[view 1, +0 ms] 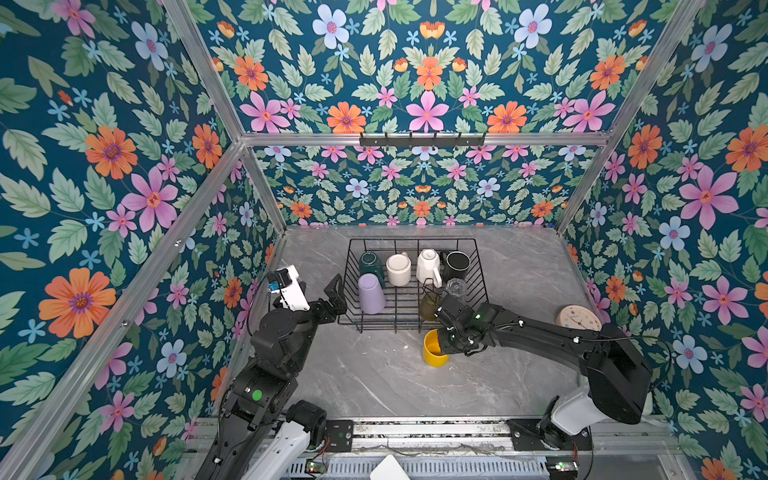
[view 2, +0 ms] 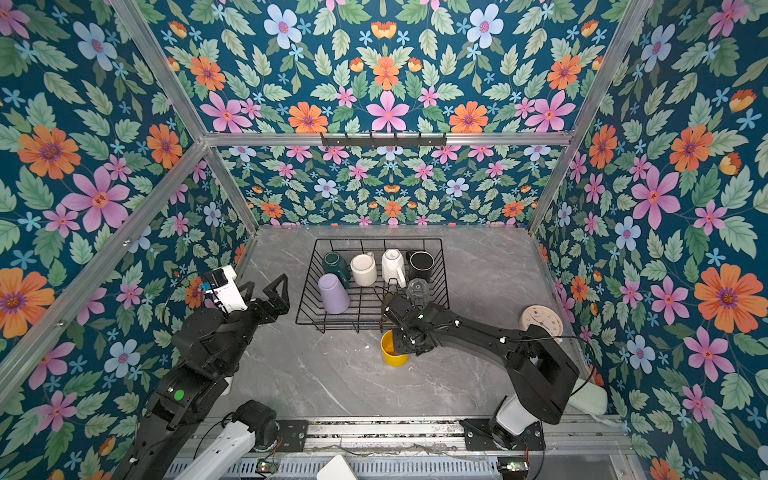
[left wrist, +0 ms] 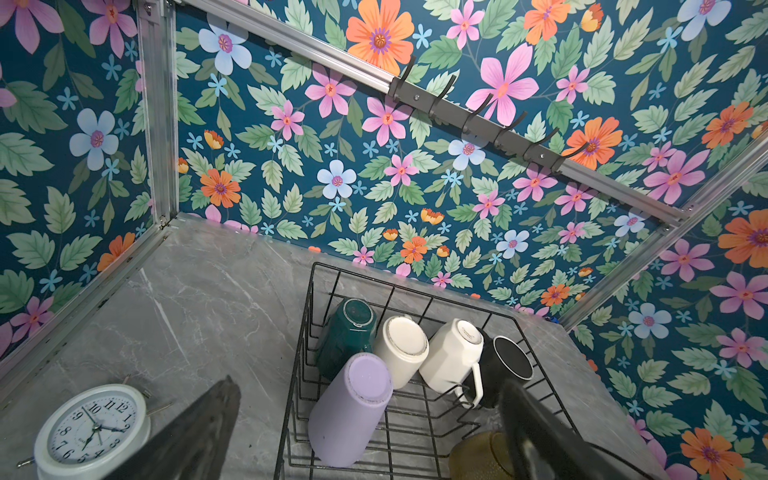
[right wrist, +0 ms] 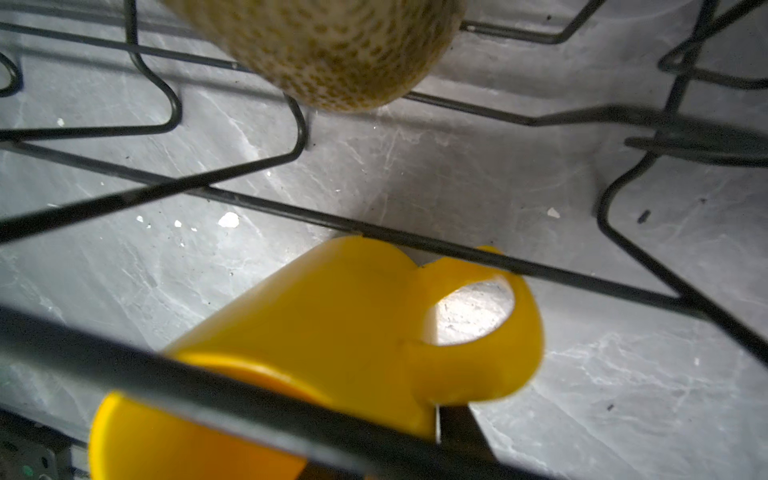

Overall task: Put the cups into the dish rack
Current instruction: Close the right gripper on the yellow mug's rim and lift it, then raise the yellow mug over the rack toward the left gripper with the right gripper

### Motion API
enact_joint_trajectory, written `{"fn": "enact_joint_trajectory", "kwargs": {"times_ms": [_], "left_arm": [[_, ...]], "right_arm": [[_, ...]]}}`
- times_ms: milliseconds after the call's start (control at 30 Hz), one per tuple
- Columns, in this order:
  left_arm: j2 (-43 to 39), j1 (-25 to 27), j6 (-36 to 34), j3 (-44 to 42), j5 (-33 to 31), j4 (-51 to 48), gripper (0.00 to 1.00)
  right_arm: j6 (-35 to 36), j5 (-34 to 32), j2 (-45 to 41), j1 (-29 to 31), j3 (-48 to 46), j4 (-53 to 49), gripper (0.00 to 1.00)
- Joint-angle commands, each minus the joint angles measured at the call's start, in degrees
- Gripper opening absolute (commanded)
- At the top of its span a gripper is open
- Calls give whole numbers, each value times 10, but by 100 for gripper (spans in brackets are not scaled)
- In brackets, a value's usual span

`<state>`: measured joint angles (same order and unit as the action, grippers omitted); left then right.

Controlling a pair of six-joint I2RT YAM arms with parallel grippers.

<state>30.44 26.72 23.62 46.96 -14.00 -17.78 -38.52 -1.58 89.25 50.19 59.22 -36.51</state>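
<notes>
Yellow mug [view 1: 432, 355] with right gripper [view 1: 441, 343] closing on rim; dish rack [view 1: 395, 307] front edge just ahead; left gripper [view 2: 266, 289] spread wide

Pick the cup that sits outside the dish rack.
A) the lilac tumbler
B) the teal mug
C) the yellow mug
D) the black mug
C: in both top views the yellow mug sits on the table just in front of the dish rack, while the other three cups lie inside the wire basket.
</notes>
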Motion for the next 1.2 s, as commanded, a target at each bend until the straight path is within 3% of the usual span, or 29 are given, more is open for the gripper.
{"fn": "enact_joint_trajectory", "kwargs": {"times_ms": [0,333,600,767,900,1167], "left_arm": [[-2,0,0,0,-6,3,100],[-2,0,10,-3,-11,5,100],[-7,0,23,-9,6,25,100],[-2,0,30,-13,47,45,100],[7,0,36,-14,89,61,100],[60,0,65,-31,266,134,100]], "right_arm": [[10,0,1,0,1,-12,22],[29,7,-40,1,-9,-29,0],[37,41,-120,1,-7,-31,0],[40,84,-173,-6,12,-19,0],[31,149,-214,-52,15,14,0],[-15,288,-262,-161,-26,128,0]]}}
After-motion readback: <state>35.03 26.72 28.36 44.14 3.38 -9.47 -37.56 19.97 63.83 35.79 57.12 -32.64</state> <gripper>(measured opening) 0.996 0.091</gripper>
